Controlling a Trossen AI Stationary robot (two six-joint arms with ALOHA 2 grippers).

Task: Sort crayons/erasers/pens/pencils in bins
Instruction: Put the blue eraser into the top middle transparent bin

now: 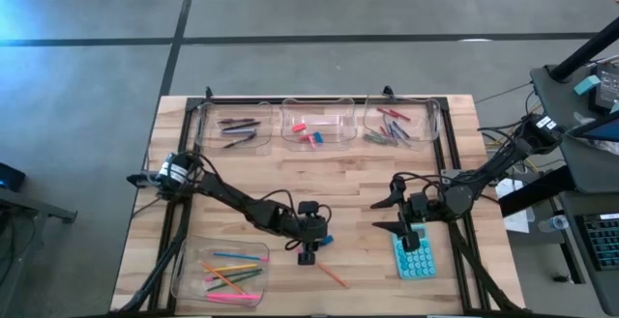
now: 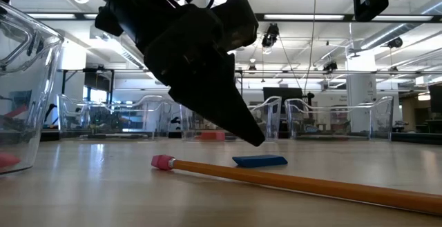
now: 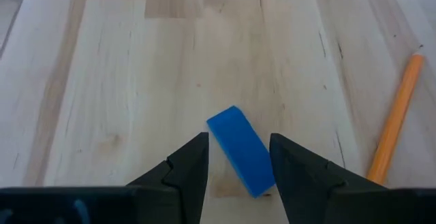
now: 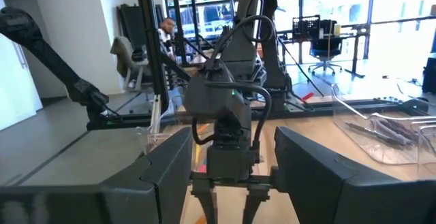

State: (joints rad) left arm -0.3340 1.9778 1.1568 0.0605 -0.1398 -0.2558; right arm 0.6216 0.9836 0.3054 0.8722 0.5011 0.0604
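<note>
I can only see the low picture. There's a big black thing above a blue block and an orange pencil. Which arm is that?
Observer: The left gripper, open, its fingers either side of the blue eraser.
Child: Is it holding the block?
Observer: No, the eraser lies flat on the table, not squeezed.
Child: Where do blocks go?
Observer: Pink and blue ones sit in the middle bin at the far edge.
Child: And the other arm?
Observer: The right gripper waits open by a teal calculator.
</note>
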